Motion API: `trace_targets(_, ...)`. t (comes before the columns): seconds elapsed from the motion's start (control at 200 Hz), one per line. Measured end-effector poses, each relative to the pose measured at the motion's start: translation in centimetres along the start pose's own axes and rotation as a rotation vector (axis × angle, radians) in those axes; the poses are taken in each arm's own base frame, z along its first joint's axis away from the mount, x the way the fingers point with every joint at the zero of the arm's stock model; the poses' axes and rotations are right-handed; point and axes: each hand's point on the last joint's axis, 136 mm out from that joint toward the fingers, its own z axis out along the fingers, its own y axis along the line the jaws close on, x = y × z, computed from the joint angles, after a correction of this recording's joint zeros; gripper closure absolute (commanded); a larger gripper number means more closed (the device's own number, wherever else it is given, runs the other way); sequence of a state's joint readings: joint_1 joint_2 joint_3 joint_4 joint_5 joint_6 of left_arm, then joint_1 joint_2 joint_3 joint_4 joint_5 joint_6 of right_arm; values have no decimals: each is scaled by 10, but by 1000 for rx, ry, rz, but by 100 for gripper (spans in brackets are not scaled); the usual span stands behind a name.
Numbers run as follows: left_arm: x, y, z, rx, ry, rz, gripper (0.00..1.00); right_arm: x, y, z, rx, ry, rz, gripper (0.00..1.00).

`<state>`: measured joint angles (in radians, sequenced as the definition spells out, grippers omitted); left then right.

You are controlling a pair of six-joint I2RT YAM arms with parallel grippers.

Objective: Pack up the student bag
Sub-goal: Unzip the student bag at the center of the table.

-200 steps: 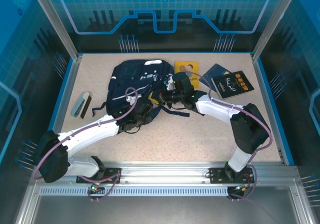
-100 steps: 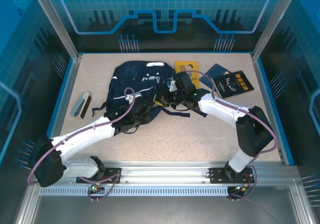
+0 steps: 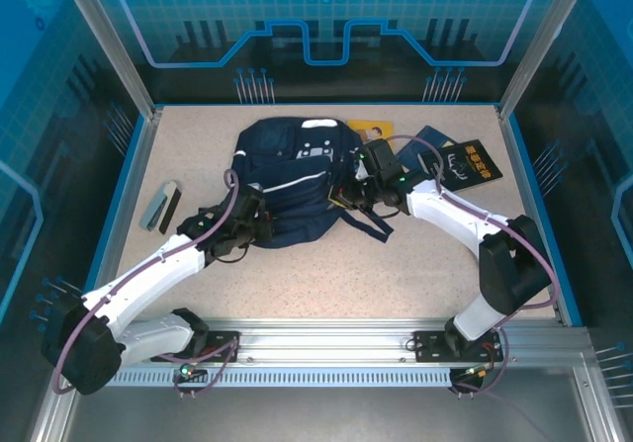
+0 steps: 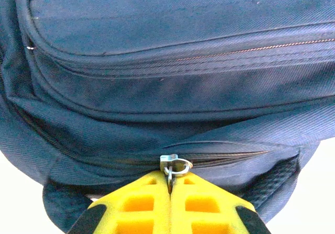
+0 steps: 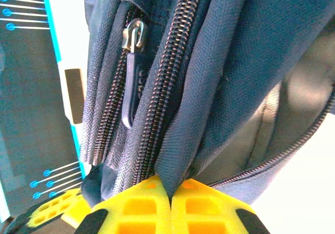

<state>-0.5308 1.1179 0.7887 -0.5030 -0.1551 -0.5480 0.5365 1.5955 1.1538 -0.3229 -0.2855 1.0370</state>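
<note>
The student bag [image 3: 292,180], navy blue with a thin white stripe and white patches, lies in the middle of the table. My left gripper [image 3: 259,226] is at its near left edge, shut on a metal zipper pull [image 4: 175,167] of the bag [image 4: 167,61]. At the bag's right side, my right gripper [image 3: 341,197] is shut on a fold of the bag's fabric [image 5: 209,98] beside an open zipper; another zipper pull [image 5: 132,82] hangs to the left of it.
A yellow booklet [image 3: 374,127] sticks out behind the bag. A dark blue booklet [image 3: 431,137] and a black book with gold print [image 3: 473,162] lie at the back right. A grey and black case [image 3: 161,206] lies at the left.
The left gripper closed on the zipper pull and moved left along the bag's near edge. The right gripper moved right with the fabric. The bag shifted right and spread flatter.
</note>
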Motion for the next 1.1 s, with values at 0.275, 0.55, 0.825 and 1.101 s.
trace_targets(0.275, 10, -6, 3, 53, 64, 70, 100, -2, -15, 1, 34, -5, -7, 100)
trace_targets(0.55, 9, -12, 5, 115, 82, 95, 100, -8, -28, -3, 66, -5, -25, 89)
trace_targets(0.825, 25, -39, 9, 277, 121, 104, 100, -24, -51, -35, 142, -83, 40, 36)
trace_targets(1.101, 56, -87, 14, 408, 190, 200, 100, 2, -46, -69, 169, -118, 175, 40)
